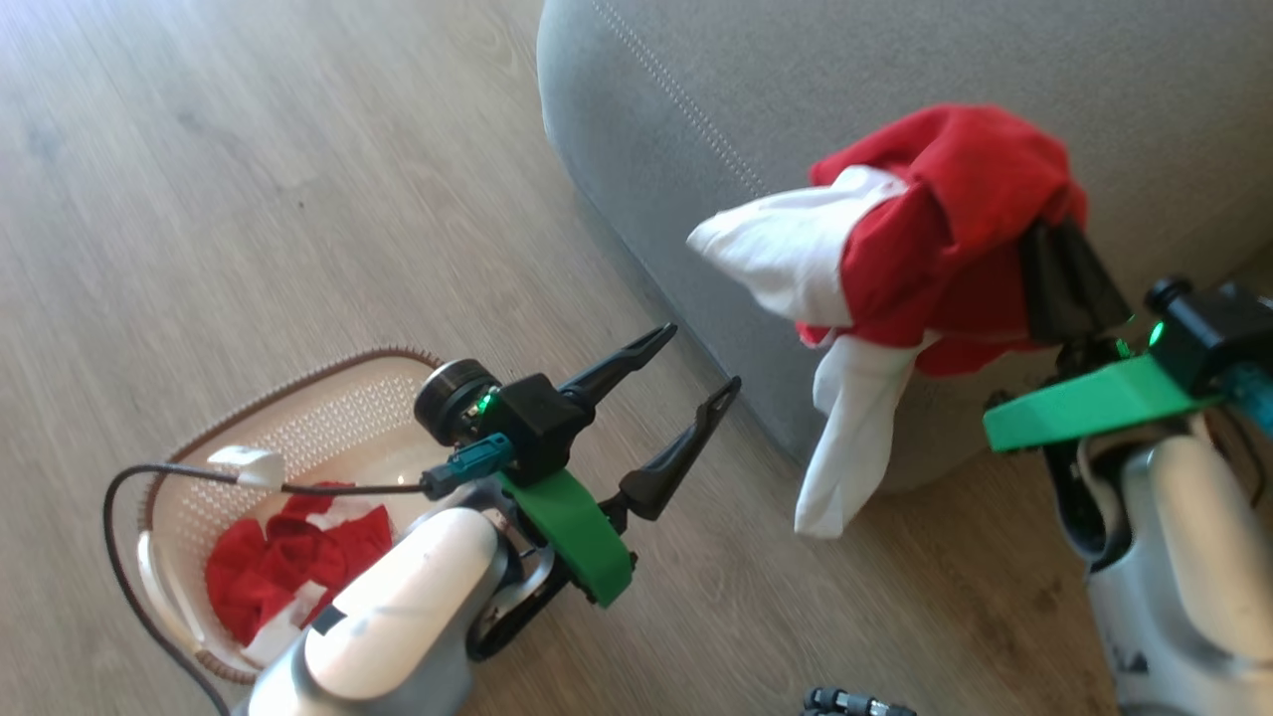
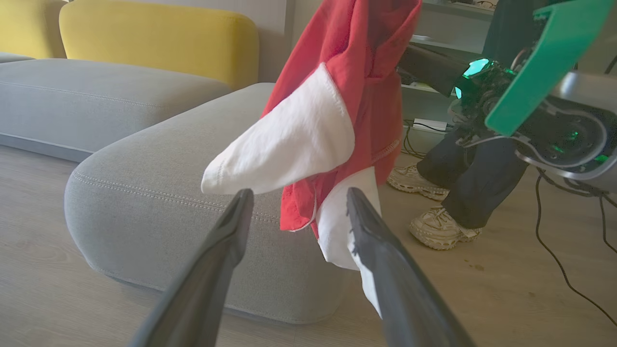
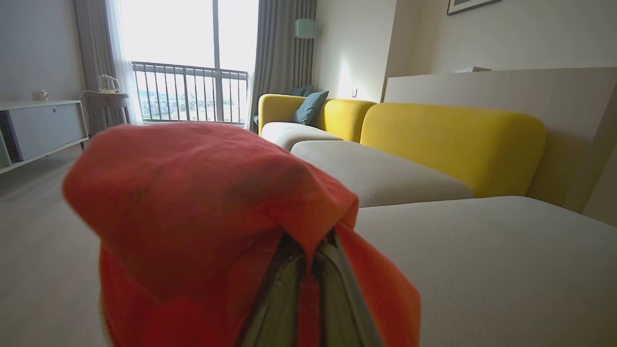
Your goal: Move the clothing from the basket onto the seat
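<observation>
Head view: my right gripper (image 1: 1049, 239) is clenched on one red garment (image 1: 945, 219) at the seat (image 1: 796, 99) edge, its white panel (image 1: 845, 467) dangling below. Left gripper (image 1: 699, 360) spread, empty. Second garment (image 1: 288, 567) lies in the basket (image 1: 328, 418). Risk: if I release here, the cloth slides off or snags on my jaws.

Strong daylight comes through the window (image 3: 183, 58), which is blown out to near white in the right wrist view. The red garment (image 3: 202, 193) close to that lens is soft and out of focus (its colour leans orange there), and the right end effector's fingers (image 3: 282, 299) under it are a dim blur. In the head view, glare washes the wooden floor (image 1: 199, 149) pale at the upper left, and a shadow lies along the base of the seat (image 1: 796, 99). The garment's white panel loses detail, possibly from overexposure. In the left wrist view the left end effector's fingers (image 2: 207, 289) look smeared and stretched near the lens.
</observation>
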